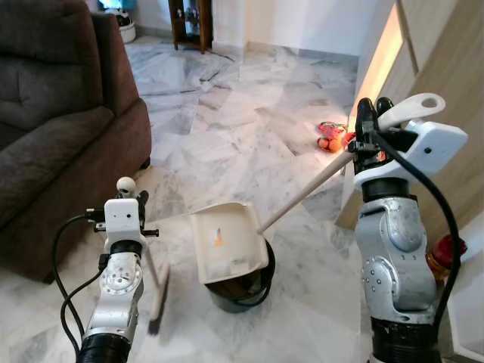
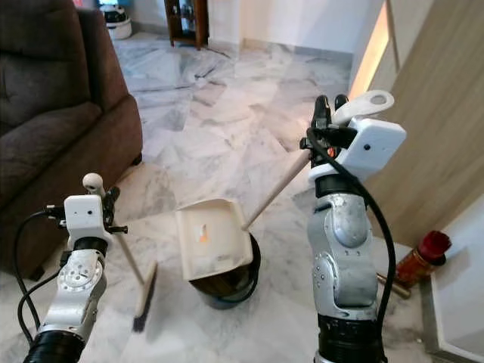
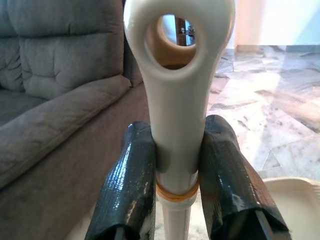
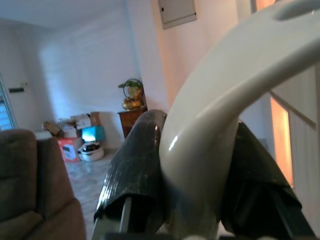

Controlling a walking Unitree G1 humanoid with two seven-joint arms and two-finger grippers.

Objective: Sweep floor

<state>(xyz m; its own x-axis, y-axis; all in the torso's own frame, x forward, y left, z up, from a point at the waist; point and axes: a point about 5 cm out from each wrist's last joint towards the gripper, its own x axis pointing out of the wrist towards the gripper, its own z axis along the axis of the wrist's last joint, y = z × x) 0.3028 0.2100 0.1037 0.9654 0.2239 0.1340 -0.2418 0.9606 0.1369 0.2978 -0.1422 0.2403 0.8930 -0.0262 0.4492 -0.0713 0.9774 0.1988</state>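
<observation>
Both claws grip: left claw (image 3: 177, 190) holds broom (image 2: 141, 299); right claw (image 4: 195, 170) seemingly tips dustpan (image 1: 225, 243) over bin (image 1: 246, 287).

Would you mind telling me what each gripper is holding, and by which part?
The left gripper clamps the broom near its handle's looped top end. The right gripper grips the dustpan by the top of its long handle, pan tilted over the black bin.

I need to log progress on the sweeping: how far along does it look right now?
Late stage, it seems. Done: no loose dirt shows on the marble floor nearby. In hand: the right gripper is shut on the dustpan handle, tipping the dustpan over the black bin; the left gripper is shut on the broom, bristles down beside the bin. Left: finish emptying; an orange item lies by the wall.
</observation>
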